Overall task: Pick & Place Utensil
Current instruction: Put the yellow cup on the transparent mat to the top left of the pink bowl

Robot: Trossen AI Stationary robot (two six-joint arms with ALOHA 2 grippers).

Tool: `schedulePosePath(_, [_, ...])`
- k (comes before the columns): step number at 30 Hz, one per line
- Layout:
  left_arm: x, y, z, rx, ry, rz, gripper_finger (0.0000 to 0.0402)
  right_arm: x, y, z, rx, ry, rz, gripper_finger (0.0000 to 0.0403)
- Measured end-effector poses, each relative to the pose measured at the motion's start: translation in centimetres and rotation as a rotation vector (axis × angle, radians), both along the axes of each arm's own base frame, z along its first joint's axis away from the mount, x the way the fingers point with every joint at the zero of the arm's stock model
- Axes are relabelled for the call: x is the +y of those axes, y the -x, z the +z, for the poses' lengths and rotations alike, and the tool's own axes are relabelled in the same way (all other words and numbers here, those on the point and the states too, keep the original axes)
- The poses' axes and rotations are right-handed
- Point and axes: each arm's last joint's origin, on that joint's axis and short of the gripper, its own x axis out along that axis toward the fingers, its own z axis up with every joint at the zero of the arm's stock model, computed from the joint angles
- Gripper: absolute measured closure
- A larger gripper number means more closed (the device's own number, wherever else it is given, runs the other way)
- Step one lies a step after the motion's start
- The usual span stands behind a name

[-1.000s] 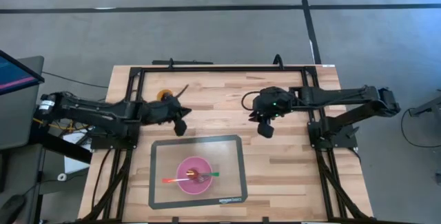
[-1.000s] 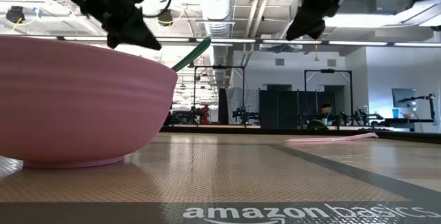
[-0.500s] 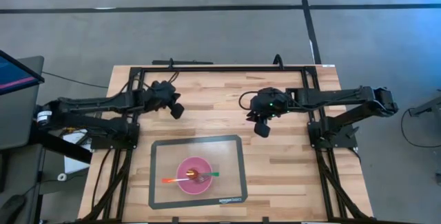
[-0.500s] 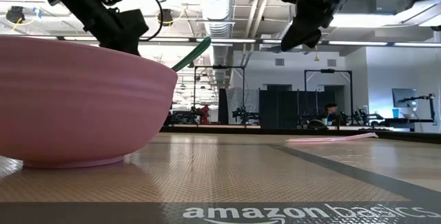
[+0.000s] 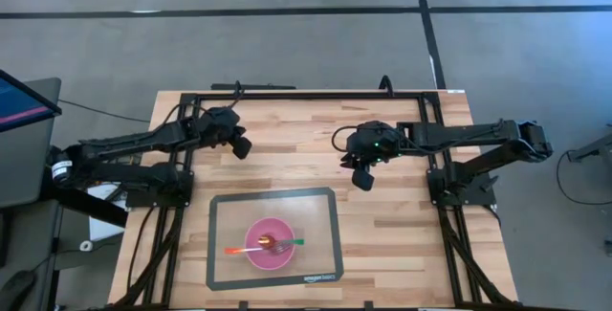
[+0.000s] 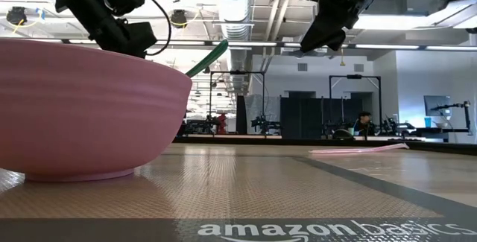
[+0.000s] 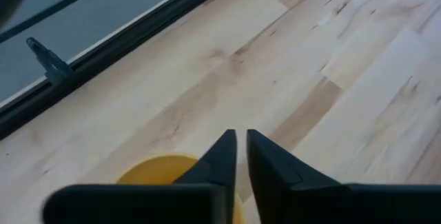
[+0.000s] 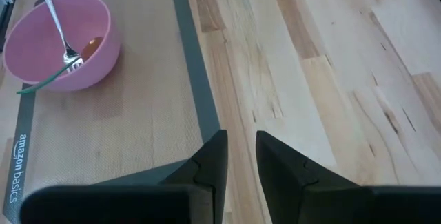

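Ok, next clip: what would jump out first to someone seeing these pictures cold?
The pink bowl on the grey mat near the table's front edge, with utensils resting in it. Both arms hang above bare wood behind the mat: the left gripper toward the back left, over a yellow round thing, and the right gripper just off the mat's far right corner. Neither holds anything.

"amazonbasics" printed along the edge of the baking mat point(image 6: 298, 197), no other readable text
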Motion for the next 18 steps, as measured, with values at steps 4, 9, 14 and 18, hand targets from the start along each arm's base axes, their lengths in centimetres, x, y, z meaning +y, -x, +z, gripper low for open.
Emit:
schedulePosePath(4, [0.1,0.1,0.0,0.003,-0.004,0.003,0.0322,0.0,0.0,0.0,0.000,0.001,0.000,0.0332])
schedulePosePath(9, [0.0,0.3,-0.3,0.039,0.021,0.010,0.0285,0.0,0.0,0.0,-0.001,0.003,0.002,0.0332])
schedulePosePath(14, [0.0,0.4,-0.8,0.072,0.059,0.026,0.0275,0.0,0.0,0.0,-0.001,0.003,0.002,0.0332])
schedulePosePath(18, [0.0,0.0,-1.2,0.086,0.083,0.005,0.0275,0.0,0.0,0.0,-0.001,0.003,0.003,0.0332])
